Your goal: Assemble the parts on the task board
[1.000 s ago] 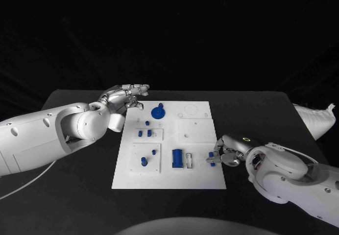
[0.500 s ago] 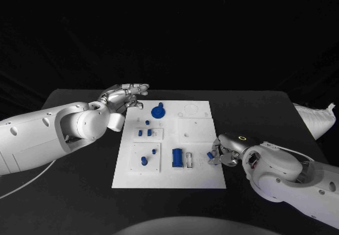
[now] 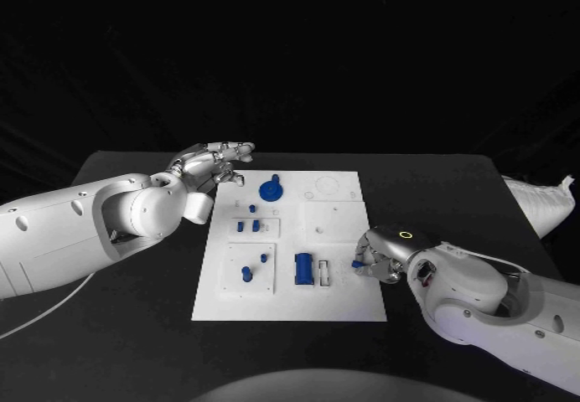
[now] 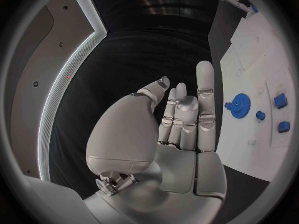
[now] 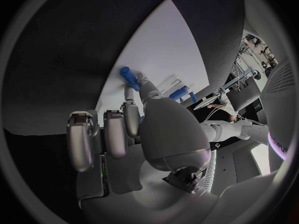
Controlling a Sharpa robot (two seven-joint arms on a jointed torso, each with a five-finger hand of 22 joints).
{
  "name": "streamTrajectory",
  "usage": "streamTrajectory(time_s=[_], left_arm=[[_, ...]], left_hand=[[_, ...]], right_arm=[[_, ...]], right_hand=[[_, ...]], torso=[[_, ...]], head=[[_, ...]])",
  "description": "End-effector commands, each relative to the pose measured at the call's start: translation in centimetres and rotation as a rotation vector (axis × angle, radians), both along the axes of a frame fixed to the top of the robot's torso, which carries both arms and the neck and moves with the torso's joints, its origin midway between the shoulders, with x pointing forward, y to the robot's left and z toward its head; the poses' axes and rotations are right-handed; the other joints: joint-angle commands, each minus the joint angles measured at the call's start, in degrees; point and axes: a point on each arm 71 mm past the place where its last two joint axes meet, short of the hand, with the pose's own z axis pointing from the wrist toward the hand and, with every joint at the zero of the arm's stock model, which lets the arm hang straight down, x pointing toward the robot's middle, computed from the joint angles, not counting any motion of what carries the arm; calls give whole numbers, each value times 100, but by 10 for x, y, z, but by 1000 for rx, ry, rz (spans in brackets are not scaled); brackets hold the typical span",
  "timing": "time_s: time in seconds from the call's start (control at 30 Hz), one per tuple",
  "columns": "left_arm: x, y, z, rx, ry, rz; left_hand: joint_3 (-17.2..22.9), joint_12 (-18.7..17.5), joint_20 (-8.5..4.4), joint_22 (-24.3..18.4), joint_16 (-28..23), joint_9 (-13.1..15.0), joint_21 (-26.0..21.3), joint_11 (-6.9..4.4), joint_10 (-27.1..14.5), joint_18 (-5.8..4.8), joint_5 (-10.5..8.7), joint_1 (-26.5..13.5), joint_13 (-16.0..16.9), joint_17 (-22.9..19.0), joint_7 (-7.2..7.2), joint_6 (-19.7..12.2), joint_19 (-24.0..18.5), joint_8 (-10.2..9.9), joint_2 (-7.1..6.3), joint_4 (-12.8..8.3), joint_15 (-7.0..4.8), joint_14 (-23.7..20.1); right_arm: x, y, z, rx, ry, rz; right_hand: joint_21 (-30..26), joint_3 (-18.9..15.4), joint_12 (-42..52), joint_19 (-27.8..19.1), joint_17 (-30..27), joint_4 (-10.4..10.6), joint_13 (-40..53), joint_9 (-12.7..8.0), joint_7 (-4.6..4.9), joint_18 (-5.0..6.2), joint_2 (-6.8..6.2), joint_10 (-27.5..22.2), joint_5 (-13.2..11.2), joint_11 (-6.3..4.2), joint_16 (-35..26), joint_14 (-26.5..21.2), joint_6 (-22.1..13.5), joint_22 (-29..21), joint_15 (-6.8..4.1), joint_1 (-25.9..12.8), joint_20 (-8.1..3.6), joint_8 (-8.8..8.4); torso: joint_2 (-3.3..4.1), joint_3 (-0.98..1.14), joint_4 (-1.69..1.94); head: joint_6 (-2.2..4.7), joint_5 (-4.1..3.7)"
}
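Observation:
The white task board (image 3: 344, 301) lies in the middle of the black table. On it are a blue gear (image 3: 273, 192), several small blue pegs (image 3: 248, 227) and a blue block (image 3: 302, 268). My right hand (image 3: 385, 254) is at the board's right edge and pinches a small blue peg (image 3: 359, 264) between thumb and a finger; the same peg (image 5: 128, 78) sticks out past the fingertips (image 5: 142, 86) over the board. My left hand (image 3: 215, 164) hovers off the board's far left corner, fingers straight and apart, holding nothing. The left wrist view has that hand (image 4: 181, 129) beside the gear (image 4: 239, 106).
A white slotted piece (image 3: 324, 272) sits next to the blue block. Raised white squares (image 3: 328, 222) sit at the board's back right and front left. A white object (image 3: 541, 203) lies at the table's right edge. Bare black table surrounds the board.
My right hand has shifted a little up the board's right edge and inward, carrying the blue peg with it. The left hand has stayed put.

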Motion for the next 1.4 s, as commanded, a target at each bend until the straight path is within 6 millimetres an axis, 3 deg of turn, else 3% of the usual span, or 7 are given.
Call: streamTrajectory(time_s=[0.03,0.17,0.33,0.43,0.57,0.9,1.4], left_arm=[[-1,-2,1,-8,-8,-20],[-1,-2,1,-8,-8,-19],[-1,-2,1,-8,-8,-19],[-1,-2,1,-7,-9,-20],[-1,-2,1,-7,-9,-22],[-1,-4,1,-7,-8,-27],[-2,-6,2,-6,-8,-33]], left_hand=[[31,39,25,-5,6,10,-25,-10,-39,60,20,28,-5,-6,1,-41,-17,20,20,12,15,-10],[31,39,25,-5,6,10,-25,-10,-39,60,20,28,-5,-6,1,-41,-17,20,20,12,15,-10],[31,39,25,-5,6,10,-25,-10,-39,60,20,28,-5,-6,1,-41,-17,20,20,12,15,-10],[39,46,26,-3,4,10,-25,-10,-42,60,21,27,-9,-12,2,-47,-18,29,25,12,16,-12],[39,46,26,-3,4,10,-25,-10,-42,60,21,27,-9,-12,2,-47,-18,29,25,12,16,-13],[47,51,25,-3,3,11,-25,-11,-44,60,22,34,-11,-15,1,-51,-19,35,28,7,15,-14],[47,51,25,-3,3,11,-25,-11,-44,60,22,34,-11,-15,1,-51,-19,35,28,7,15,-14]], right_arm=[[-2,-5,-11,-70,41,-6],[-2,-6,-12,-57,56,-12],[-2,-6,-11,-19,57,-28],[-2,-5,-9,22,46,-44],[-2,-4,-5,104,25,-75],[-5,3,6,319,20,-141],[-7,15,1,413,169,-212]], right_hand=[[-2,201,-3,501,343,-47,-605,-74,13,-91,493,13,185,24,2,385,63,1172,30,368,46,-67],[8,646,-7,505,357,-102,-606,-180,6,-94,525,28,286,17,6,387,199,1187,30,224,50,-166],[27,1177,172,514,389,-127,-488,-268,-17,-100,473,135,305,-3,20,393,365,1215,21,-31,43,-240],[45,1594,267,521,414,-124,-415,-335,-53,-106,303,195,253,-21,32,399,471,1240,6,-312,36,-307],[59,1832,310,528,442,-40,-374,-368,-72,-110,145,233,115,-40,46,406,568,1260,-14,-597,24,-338],[92,1864,345,543,497,175,-336,-397,-112,-121,-53,275,-9,-62,80,420,672,1308,-36,-963,-4,-364],[124,1717,380,556,530,461,-297,-437,-133,-132,-175,313,82,-79,100,427,750,1351,-53,-1274,-22,-405]], torso=[[-1,-2,-3],[-1,-3,-1],[0,1,1],[-5,0,2],[0,0,7],[0,-8,9],[-7,-7,-4]], head=[[-10,5],[-20,11],[-29,27],[-32,41],[-30,53],[-52,81],[-104,122]])
